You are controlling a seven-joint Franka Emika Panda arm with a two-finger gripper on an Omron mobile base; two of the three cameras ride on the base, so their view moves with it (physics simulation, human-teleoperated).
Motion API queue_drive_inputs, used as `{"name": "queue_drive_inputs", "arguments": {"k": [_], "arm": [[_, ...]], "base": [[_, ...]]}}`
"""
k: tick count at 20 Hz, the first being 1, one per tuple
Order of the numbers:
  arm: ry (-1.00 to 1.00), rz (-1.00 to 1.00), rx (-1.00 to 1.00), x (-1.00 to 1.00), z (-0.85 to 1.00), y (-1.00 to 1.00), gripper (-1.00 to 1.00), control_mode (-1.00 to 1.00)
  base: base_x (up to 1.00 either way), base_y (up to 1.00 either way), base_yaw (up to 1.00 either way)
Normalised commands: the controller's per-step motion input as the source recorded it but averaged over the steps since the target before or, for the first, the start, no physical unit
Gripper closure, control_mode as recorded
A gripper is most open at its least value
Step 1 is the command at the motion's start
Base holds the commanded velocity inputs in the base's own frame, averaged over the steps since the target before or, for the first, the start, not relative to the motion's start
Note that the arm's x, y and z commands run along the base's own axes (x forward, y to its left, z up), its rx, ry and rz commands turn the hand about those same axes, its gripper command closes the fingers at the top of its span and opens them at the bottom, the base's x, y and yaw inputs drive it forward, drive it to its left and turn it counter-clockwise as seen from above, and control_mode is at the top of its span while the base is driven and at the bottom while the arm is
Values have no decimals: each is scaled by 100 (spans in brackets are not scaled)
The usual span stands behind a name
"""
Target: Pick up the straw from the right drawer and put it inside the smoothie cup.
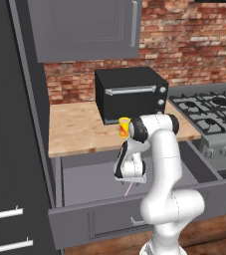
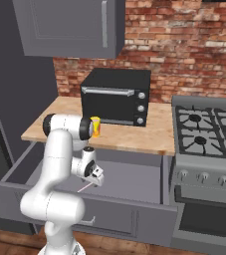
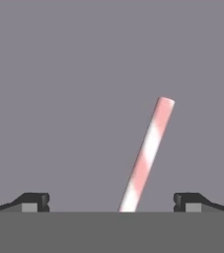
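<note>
While our white arm reaches down into the wide, shallow grey right drawer, we judge that we are in the approach step, with the pickup not yet made. Our hand is fully open, its 2 dark fingertips standing wide apart and gripping nothing. The thin pale straw with pink and white bands lies flat on the drawer floor between those 2 tips, slanting away from the hand and somewhat nearer the tip on the hand view's right. From the left base view it shows as a short pale line just under the hand. The small yellow smoothie cup with a red-orange marking stands upright on the wooden tabletop, in front of the black toaster oven. Next, we think, the hand should lower around the straw, perhaps turning so the tips close across it, then close gently, since something so thin could slip or roll.
</note>
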Motion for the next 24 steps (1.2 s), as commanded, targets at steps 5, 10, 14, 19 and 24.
{"name": "queue_drive_inputs", "arguments": {"k": [5,10,14,19,24], "arm": [[0,-1,0,17,-27,0,-100,-100],[2,0,-3,-1,-43,0,100,-100],[11,0,-9,-64,-60,0,100,-100],[8,0,-6,-95,-56,0,100,-100],[3,0,-1,-68,-20,-1,100,-100]], "base": [[0,0,0],[0,0,0],[0,0,0],[0,0,0],[0,0,0]]}}
